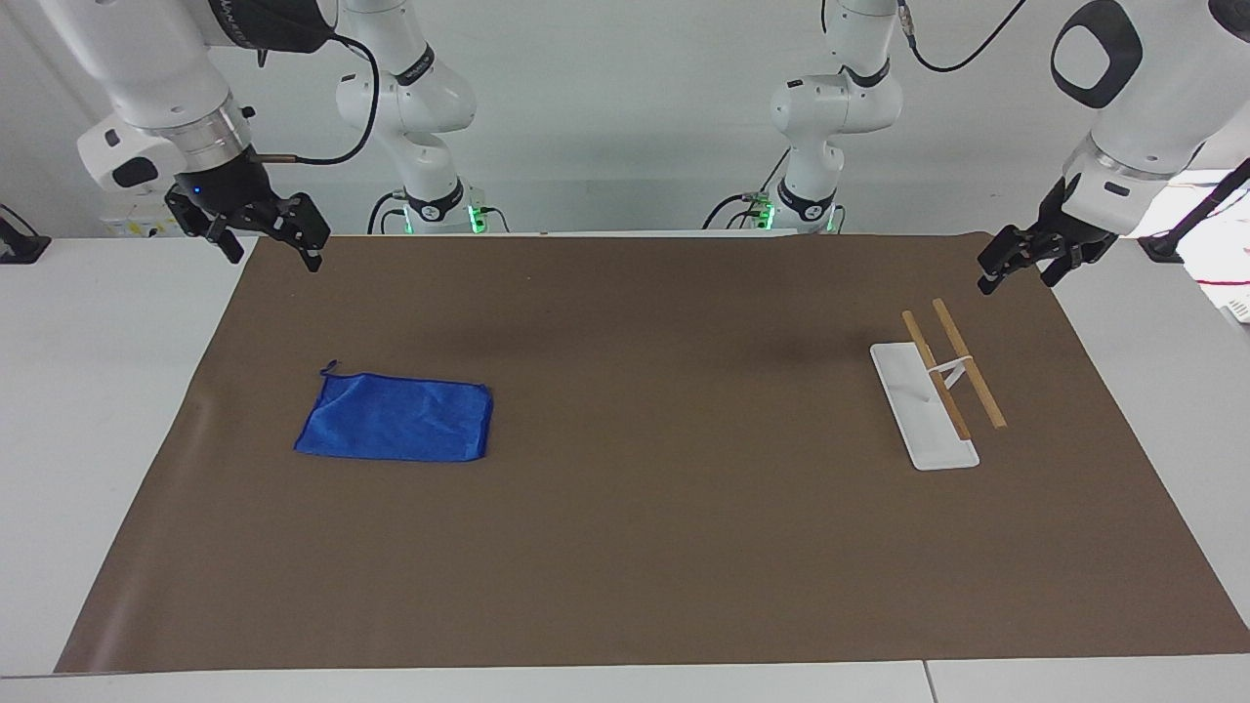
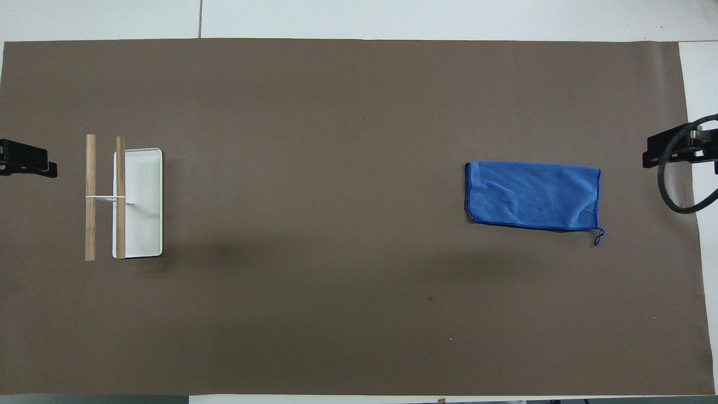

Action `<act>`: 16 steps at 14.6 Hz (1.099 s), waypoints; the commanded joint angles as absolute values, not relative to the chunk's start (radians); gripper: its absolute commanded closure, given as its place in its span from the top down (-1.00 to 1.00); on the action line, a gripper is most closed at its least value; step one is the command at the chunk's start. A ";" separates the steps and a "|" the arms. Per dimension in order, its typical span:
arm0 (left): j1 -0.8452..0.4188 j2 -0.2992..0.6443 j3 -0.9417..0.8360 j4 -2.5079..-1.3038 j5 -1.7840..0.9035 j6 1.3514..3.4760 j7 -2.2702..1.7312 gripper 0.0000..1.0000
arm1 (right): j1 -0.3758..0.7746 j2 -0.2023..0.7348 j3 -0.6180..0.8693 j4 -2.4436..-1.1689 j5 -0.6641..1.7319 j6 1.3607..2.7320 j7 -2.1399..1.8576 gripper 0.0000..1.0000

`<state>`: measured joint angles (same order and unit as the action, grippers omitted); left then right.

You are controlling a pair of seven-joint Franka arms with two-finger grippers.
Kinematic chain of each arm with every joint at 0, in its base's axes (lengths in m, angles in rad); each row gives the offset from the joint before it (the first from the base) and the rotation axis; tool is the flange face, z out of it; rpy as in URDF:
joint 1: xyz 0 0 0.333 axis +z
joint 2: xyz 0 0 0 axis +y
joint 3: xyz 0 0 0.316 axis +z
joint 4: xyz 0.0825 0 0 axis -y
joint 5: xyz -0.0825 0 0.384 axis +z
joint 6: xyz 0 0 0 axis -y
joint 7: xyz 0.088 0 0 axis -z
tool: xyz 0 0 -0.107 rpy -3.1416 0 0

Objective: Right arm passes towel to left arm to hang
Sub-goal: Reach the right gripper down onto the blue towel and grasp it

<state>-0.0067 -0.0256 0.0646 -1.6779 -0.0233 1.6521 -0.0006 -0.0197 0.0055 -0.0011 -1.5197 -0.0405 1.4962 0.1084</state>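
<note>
In the facing view, the towel [image 1: 395, 418] is seen flat on the brown mat [image 1: 645, 547], toward the right arm's end of the table [image 1: 88, 391]. The right gripper [image 1: 271, 250] is held over the mat's end edge, fingers apart, holding nothing. The left gripper [image 1: 1016, 273] is held above the mat near the rack [image 1: 937, 391], fingers apart.

In the overhead view, the towel [image 2: 533, 194] and rack [image 2: 126, 196] are seen well apart.

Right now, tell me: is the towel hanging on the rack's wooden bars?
No, the blue towel lies flat on the brown mat, apart from the towel rack at the left arm's end.
</note>
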 commanded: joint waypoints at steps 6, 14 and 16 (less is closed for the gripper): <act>-0.011 -0.054 0.066 -1.703 -0.008 1.644 -0.003 1.00 | -0.023 -0.083 0.005 -1.736 -0.021 1.670 0.095 1.00; -0.011 -0.054 0.066 -1.703 -0.008 1.644 -0.002 1.00 | -0.063 -0.035 0.003 -2.152 -0.020 2.184 0.114 1.00; -0.011 -0.054 0.066 -1.703 -0.008 1.644 -0.002 1.00 | -0.067 0.007 0.003 -2.207 -0.018 2.300 0.112 1.00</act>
<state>-0.0067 -0.0256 0.0646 -1.6779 -0.0233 1.6521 -0.0006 -0.0557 -0.0092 -0.0038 -2.1501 -0.0395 2.2120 0.1113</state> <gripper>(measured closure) 0.000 0.000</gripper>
